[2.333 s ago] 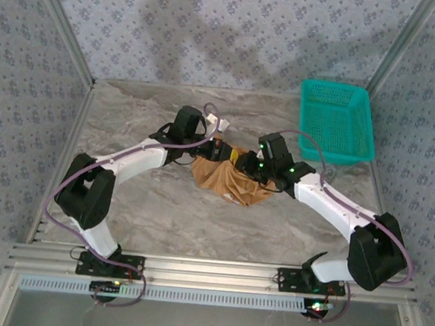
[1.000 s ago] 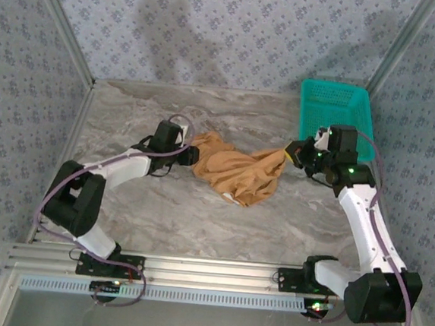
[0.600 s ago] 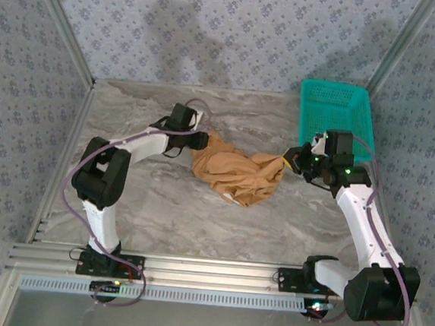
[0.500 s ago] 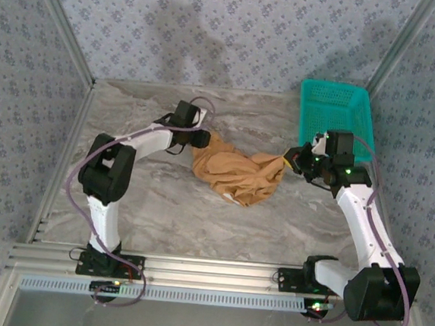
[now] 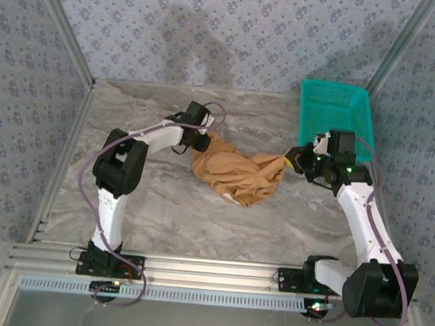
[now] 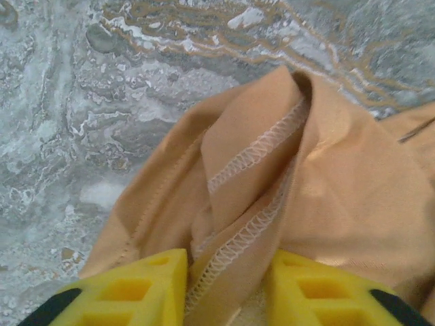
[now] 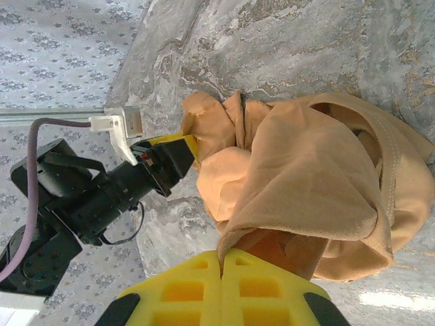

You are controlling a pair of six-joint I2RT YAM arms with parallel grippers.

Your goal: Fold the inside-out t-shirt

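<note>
Caught from above mid re-grip on the inside-out t-shirt point(image 5: 235, 176), heaped at centre frame on the marbled table point(image 5: 160, 204). Within the last second, swung the left arm's elbow inward and carried the left gripper point(image 5: 198, 140) up to the cloth's upper-left edge; meanwhile the cloth between the two arms stayed slack.

At the bottom of the left wrist view, yellow fingers point(image 6: 129, 288) set either side of a raised seam fold and narrowing on it; impossible to tell yet whether truly pinched. Right of centre, just short of the teal basket point(image 5: 335, 120), the right gripper point(image 5: 289, 158), shifted toward it: clamped tight on a twisted corner, with cloth spilling from the closed yellow pads point(image 7: 183, 288) in the right wrist view.

Judged as still hunting for edges to spread the garment flat; no fold begun.

Soft tan-orange knit, matte and deeply creased, with pale overlock stitching exposed along the hems, a mark of the inside-out state. Hard, grey-veined stone pattern beneath. Rigid plastic mesh for the basket.
</note>
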